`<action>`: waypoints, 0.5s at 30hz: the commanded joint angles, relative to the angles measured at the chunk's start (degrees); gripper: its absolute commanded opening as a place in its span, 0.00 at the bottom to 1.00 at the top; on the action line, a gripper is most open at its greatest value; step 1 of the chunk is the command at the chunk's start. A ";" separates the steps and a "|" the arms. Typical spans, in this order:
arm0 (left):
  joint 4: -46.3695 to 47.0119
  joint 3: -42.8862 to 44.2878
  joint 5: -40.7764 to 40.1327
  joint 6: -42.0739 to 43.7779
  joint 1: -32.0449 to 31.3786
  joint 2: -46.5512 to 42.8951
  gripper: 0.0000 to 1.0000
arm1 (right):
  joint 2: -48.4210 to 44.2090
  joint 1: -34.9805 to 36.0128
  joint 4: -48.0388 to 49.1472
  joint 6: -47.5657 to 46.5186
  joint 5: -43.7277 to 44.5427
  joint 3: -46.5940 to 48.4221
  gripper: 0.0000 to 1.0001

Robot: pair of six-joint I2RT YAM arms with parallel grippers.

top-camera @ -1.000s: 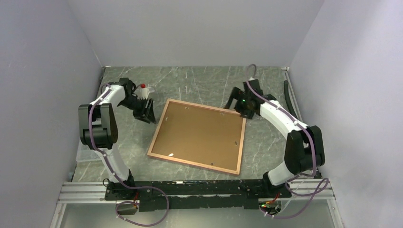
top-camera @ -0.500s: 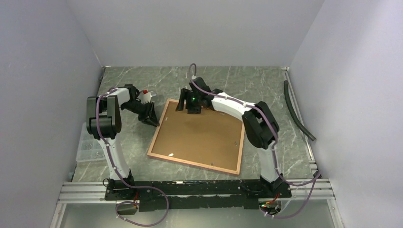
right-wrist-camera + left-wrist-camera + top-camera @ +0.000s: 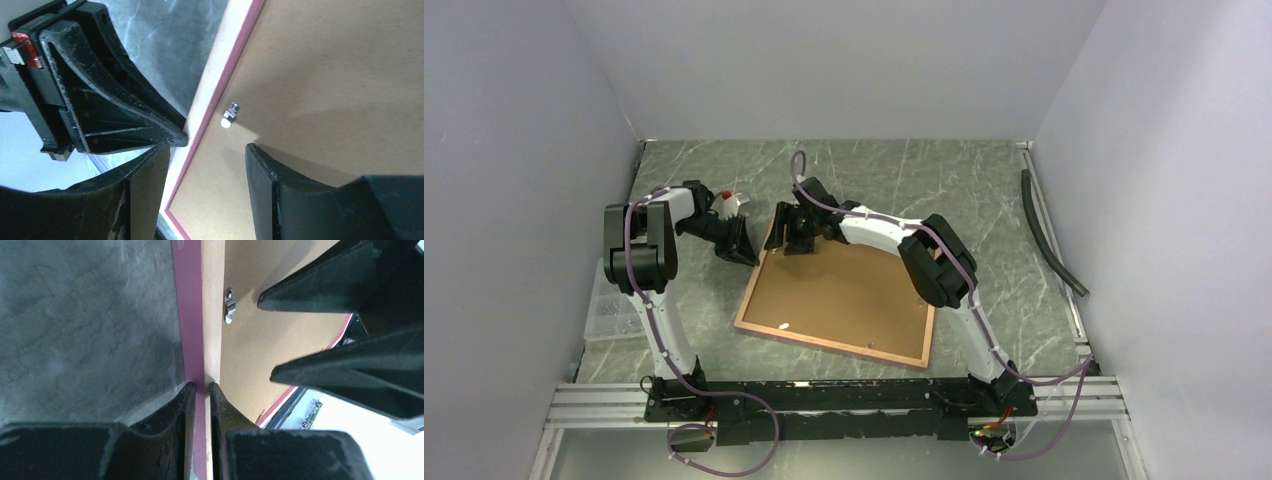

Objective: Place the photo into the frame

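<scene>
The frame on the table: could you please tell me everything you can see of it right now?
The frame is a large rectangle lying rear side up on the table, turned slightly askew. Its back is light brown board with small metal clips, bordered by a narrow pale wood rim with pink sides. The left gripper pinches the rim near the far left corner; the right gripper stands open over that corner, contact unclear.

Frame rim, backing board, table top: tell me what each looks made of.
Frame rim: pale, raw-looking wood, matt, with a pink edge that could be paint or laminate.
Backing board: probably brown hardboard or fibreboard. It is flat and matt, with no grain visible.
Table top: grey-green marbled look with pale veins and a slight sheen. It may be stone or a printed laminate.
</scene>
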 commanded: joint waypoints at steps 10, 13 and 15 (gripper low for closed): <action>2.64 -1.98 -3.90 1.17 -0.84 -1.79 0.14 | 3.48 1.21 5.17 5.87 1.00 2.07 0.60; 2.67 -2.37 -4.08 1.36 -0.87 -2.29 0.14 | 4.37 1.17 5.33 6.29 1.02 3.26 0.60; 2.67 -2.42 -4.14 1.37 -0.86 -2.45 0.13 | 4.72 1.21 5.53 6.46 0.95 3.62 0.60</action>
